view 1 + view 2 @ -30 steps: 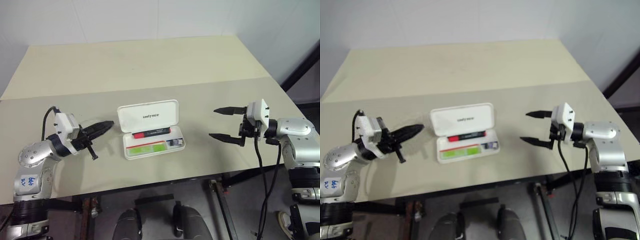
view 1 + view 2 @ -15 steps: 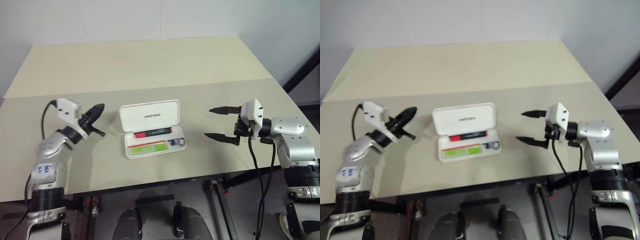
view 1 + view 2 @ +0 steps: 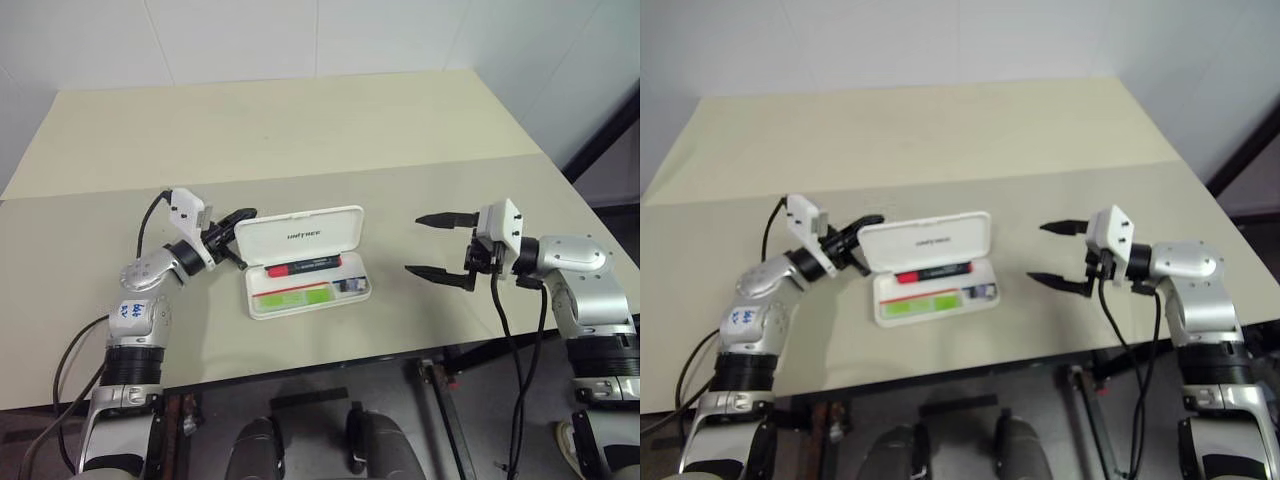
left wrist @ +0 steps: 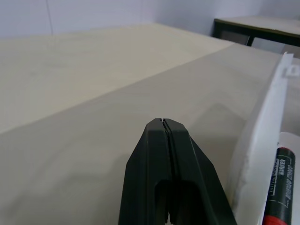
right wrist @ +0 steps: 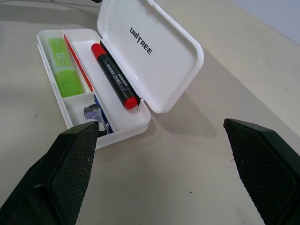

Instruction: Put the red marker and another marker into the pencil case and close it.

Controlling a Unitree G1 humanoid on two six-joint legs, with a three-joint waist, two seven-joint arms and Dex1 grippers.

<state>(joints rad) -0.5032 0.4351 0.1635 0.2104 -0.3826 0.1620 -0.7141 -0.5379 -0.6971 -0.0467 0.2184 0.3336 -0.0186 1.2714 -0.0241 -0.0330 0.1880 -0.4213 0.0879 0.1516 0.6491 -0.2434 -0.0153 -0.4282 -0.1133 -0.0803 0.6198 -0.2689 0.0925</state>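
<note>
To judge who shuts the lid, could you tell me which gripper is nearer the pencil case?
The left. The left gripper, shut, is right behind the raised lid's edge of the pencil case. The right gripper, open, hangs well off to the case's other side.

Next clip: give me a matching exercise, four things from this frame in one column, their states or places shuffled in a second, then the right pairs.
Things:
1. red marker
2. green marker
3. left end effector
4. right end effector

States or places:
A. shut, at the raised lid's outer edge
B. open, apart from the pencil case
C. in the tray's front compartment
D. in the tray, next to the lid's hinge

Pairs: 1-D, 2-C, 3-A, 4-B
</note>
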